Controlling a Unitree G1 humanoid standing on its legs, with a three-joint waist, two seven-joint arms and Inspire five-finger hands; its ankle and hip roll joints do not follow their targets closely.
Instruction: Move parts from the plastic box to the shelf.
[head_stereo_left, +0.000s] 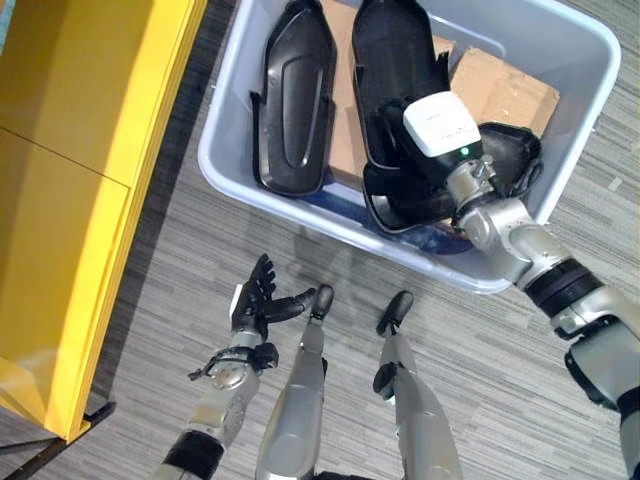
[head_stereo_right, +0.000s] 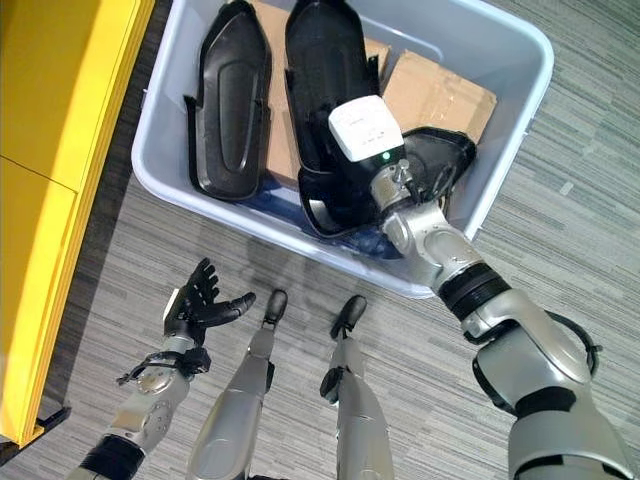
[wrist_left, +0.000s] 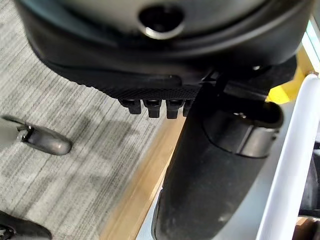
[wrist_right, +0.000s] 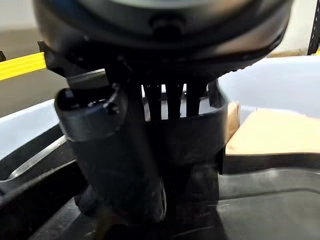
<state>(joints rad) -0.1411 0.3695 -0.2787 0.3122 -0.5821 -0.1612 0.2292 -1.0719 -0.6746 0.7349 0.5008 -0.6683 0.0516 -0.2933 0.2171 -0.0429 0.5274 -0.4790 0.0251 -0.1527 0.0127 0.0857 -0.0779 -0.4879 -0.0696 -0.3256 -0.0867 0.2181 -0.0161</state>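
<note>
The right arm reaches forward and down, its dark right hand (wrist_right: 165, 100) lowered with fingers pointing away from the wrist, their tips hidden from sight. The left arm is bent low at the robot's left side, its dark left hand (head_stereo_left: 258, 300) raised with relaxed, spread fingers, holding nothing.

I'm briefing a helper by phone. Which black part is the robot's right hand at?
Find the pale blue plastic box on the grey floor beside the yellow shelf. Two long black shells stand inside; the right hand is at the right-hand shell, the one farther from the shelf, unlike the untouched left shell.
</note>
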